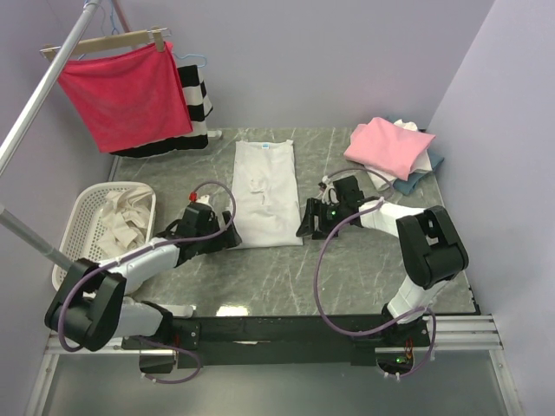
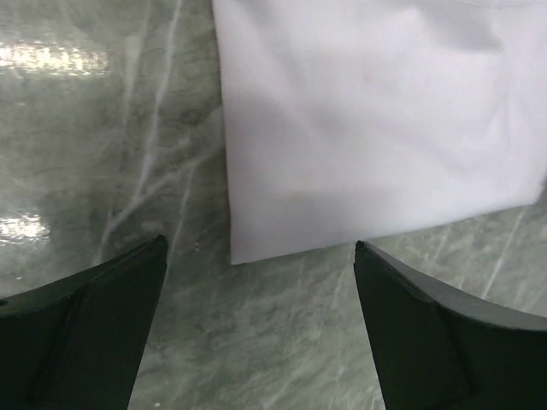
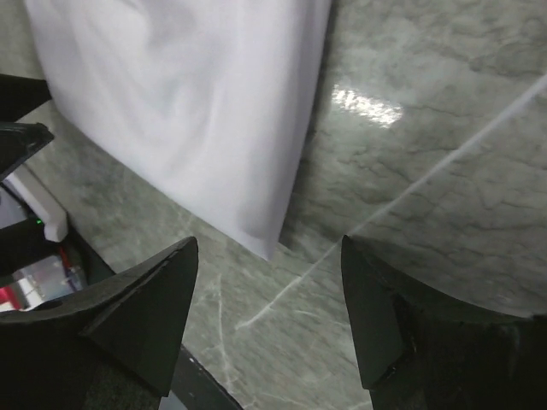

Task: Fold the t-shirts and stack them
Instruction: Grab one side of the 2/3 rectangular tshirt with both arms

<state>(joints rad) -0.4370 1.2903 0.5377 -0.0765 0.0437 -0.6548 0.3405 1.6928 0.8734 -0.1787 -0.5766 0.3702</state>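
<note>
A white t-shirt (image 1: 266, 192) lies flat on the marble table, folded into a long strip, its neck label at the far end. My left gripper (image 1: 232, 236) is open and empty just off its near left corner; that corner (image 2: 248, 248) shows between the fingers. My right gripper (image 1: 305, 227) is open and empty at its near right corner, which shows in the right wrist view (image 3: 269, 243). A pile of folded t-shirts (image 1: 395, 152), pink on top of white and blue-grey, sits at the far right.
A white basket (image 1: 91, 230) with cloths stands at the left. A red cloth on a wooden hanger (image 1: 126, 91) and a black-and-white striped garment (image 1: 195, 100) hang on a rail at the far left. A wall runs along the right.
</note>
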